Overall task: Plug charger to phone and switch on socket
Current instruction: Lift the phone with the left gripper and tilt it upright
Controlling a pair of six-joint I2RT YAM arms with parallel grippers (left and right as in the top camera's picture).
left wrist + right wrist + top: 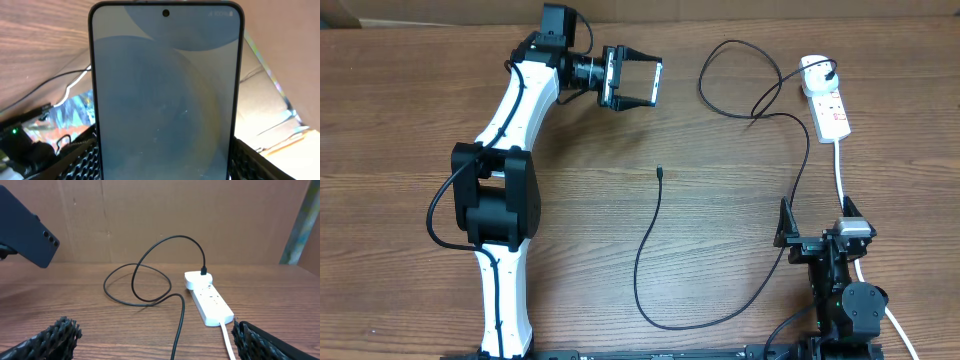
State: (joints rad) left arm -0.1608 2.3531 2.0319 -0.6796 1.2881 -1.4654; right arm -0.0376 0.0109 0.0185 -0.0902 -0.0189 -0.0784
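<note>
My left gripper (632,82) is shut on the phone (642,83) and holds it off the table at the back centre. The phone's pale blue screen (165,100) fills the left wrist view, with a finger (80,161) on either side edge. Its dark back (27,230) shows at the top left of the right wrist view. The charger cable (645,250) lies looped on the table, its connector tip (660,172) free at mid-table. Its plug (830,72) sits in the white socket (828,100) at the back right. My right gripper (817,222) stands open and empty near the front right.
The socket's thick white cord (842,170) runs forward past my right arm. A loop of the black cable (145,275) lies left of the socket (210,300). A cardboard wall (175,215) stands behind the table. The left arm's base (545,354) is at the left.
</note>
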